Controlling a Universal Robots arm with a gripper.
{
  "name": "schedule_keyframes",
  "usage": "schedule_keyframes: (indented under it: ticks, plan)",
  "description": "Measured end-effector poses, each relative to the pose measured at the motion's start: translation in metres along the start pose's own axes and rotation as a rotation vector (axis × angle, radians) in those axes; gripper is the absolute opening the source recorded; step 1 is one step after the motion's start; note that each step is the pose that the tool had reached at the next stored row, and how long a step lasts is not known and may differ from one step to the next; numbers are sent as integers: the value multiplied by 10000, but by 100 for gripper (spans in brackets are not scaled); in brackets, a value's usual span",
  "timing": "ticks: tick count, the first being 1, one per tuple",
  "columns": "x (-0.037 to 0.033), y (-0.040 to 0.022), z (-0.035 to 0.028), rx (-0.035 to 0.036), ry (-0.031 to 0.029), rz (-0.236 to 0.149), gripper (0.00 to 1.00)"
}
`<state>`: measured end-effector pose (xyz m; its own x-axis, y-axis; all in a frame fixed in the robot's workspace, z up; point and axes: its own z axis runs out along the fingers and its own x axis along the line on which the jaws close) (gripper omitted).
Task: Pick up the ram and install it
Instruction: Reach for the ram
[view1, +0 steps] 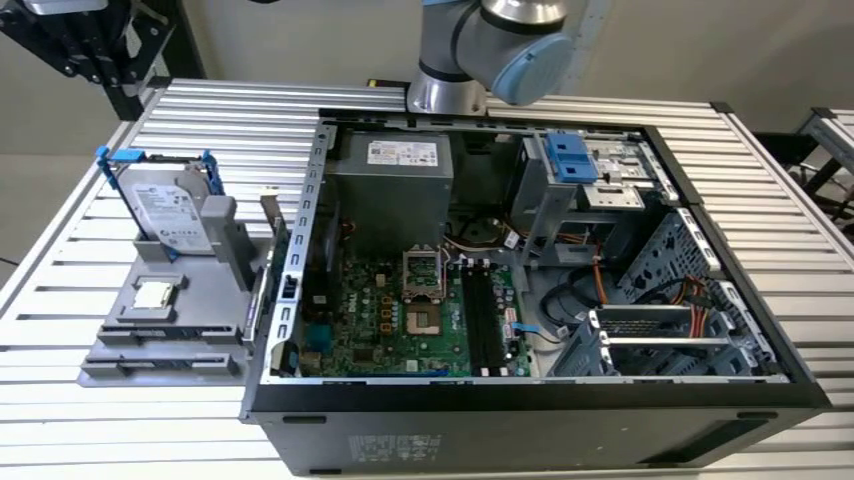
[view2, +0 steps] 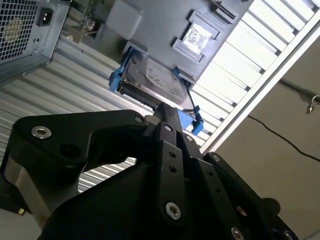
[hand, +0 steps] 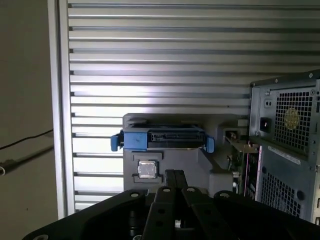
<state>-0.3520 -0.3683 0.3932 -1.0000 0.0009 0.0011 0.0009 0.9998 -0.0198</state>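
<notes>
The slatted table's (view1: 200, 110) rack (view1: 200, 322) holds a drive (view1: 167, 205), facing the closed hand (hand: 174, 173).

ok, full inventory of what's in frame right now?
table: 1, silver slatted, under everything
computer case: 1, black, side open, middle of table
motherboard: 1, green, on case floor
memory slots: count unclear, black, on motherboard
power supply: 1, grey, far end of case
holder: 1, grey, beside case at the exterior view's left
hard drive: 1, silver with blue bracket, upright in holder
processor chip: 1, silver, flat on holder
ram: 2, dark thin sticks, lying in holder's front slots
arm: 1, grey with blue cap, behind case
gripper: 1, black, shut, empty, facing holder
</notes>
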Motion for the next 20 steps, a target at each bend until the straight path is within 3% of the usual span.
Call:
schedule_keyframes:
  ticks: [4, 11, 20]
  plan:
    - [18, 2, 0, 0, -129, 1, 0]
    - [22, -9, 1, -9, -135, 3, 0]
    - [37, -124, 14, -22, -135, 8, 0]
